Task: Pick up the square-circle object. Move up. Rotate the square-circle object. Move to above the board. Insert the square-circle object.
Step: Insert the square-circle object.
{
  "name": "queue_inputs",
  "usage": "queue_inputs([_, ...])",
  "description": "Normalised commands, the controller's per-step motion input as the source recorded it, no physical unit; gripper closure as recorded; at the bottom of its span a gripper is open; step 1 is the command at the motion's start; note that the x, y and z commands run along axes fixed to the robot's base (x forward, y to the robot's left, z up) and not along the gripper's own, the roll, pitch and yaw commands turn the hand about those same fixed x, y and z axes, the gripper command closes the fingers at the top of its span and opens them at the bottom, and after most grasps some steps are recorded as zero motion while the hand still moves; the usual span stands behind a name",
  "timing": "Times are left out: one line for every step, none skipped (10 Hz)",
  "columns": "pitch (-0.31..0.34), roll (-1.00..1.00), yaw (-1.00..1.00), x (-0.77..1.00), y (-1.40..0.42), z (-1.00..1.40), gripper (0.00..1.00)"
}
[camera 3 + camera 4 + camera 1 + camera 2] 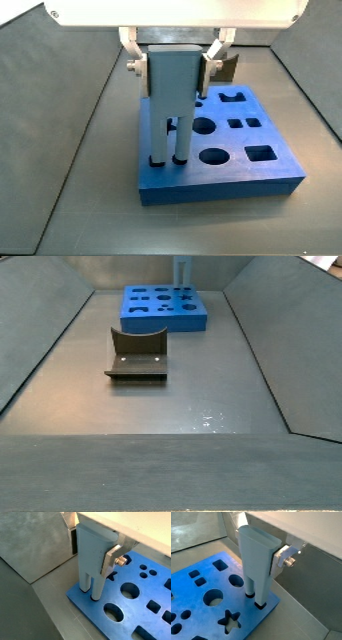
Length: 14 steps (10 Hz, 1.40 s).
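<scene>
Square-circle object (174,95): upright, prongs down at the board's (254,175) edge holes. Gripper (175,55): clamped on its upper part. Fixture (138,354): grey floor, apart.

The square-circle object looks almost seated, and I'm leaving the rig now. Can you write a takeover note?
Gripper: above the board's edge, shut on the square-circle object.
Square-circle object: upright, prongs down, tips at the board surface by its edge; both wrist views show them at small holes.
Fixture: bare, mid-floor.
Done: pick-up, lift, rotation, move over the board.
Left: finish the insertion, release.
</scene>
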Motion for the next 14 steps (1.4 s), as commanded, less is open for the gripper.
queue_inputs([0.0,0.06,0.09,0.0,0.0,-0.06,1.0])
queue_inputs([0.0,0.12,0.11,0.0,0.0,-0.08,1.0])
queue_inputs([0.0,0.2,0.08,0.0,-0.07,-0.1,1.0])
queue_inputs([0.003,0.26,0.09,0.0,-0.09,-0.07,1.0])
queue_inputs([0.003,0.31,0.09,0.0,-0.15,-0.03,1.0])
queue_inputs([0.023,0.34,0.1,0.0,-0.16,-0.02,1.0])
queue_inputs([0.023,0.34,0.1,0.0,-0.15,-0.02,1.0])
queue_inputs([0.0,0.3,0.08,0.0,-0.15,-0.01,1.0])
queue_inputs([0.0,0.15,0.01,0.0,-0.09,0.0,1.0])
queue_inputs([0.0,0.05,0.0,0.0,-0.03,0.0,1.0])
queue_inputs([0.0,0.06,0.0,0.0,0.0,-0.22,1.0])
queue_inputs([-0.033,0.0,0.0,0.0,0.0,-0.4,1.0])
queue_inputs([-0.02,0.01,0.0,0.0,0.0,-0.27,1.0])
queue_inputs([-0.006,0.03,0.0,0.0,0.0,-0.14,1.0])
